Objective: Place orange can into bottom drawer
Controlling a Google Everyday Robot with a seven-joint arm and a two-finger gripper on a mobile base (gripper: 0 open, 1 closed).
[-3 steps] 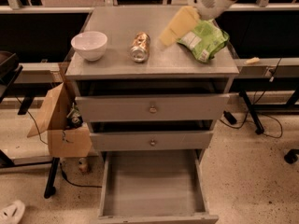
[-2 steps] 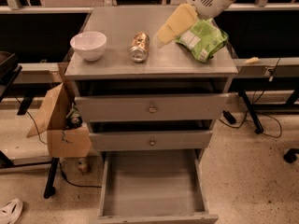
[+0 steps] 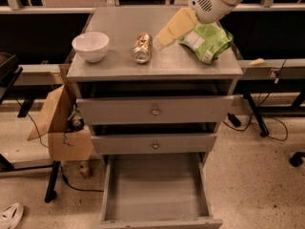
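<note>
Camera view: compared with a second ago, the pale yellow wedge-shaped gripper (image 3: 161, 38) under its white rounded wrist housing has shifted slightly left, its tip now nearer the small orange-copper metallic can (image 3: 142, 47). The can, bowl and bag have not moved. The gripper hangs over the cabinet top, between can and bag, angled down to the left. It holds nothing, and whether it is open or closed cannot be told. The can lies on its side on the flat matte grey metal cabinet top (image 3: 119, 66), silver end toward the camera, just beside the gripper tip and apparently apart from it. A smooth round white bowl (image 3: 90, 46) stands upright left of the can. A crinkled green snack bag (image 3: 207, 41) lies to the right. The wide grey metal bottom drawer (image 3: 155, 190) is pulled out, its plain interior bare. The two upper grey drawers (image 3: 155, 110) with small round knobs are nearly shut.
</note>
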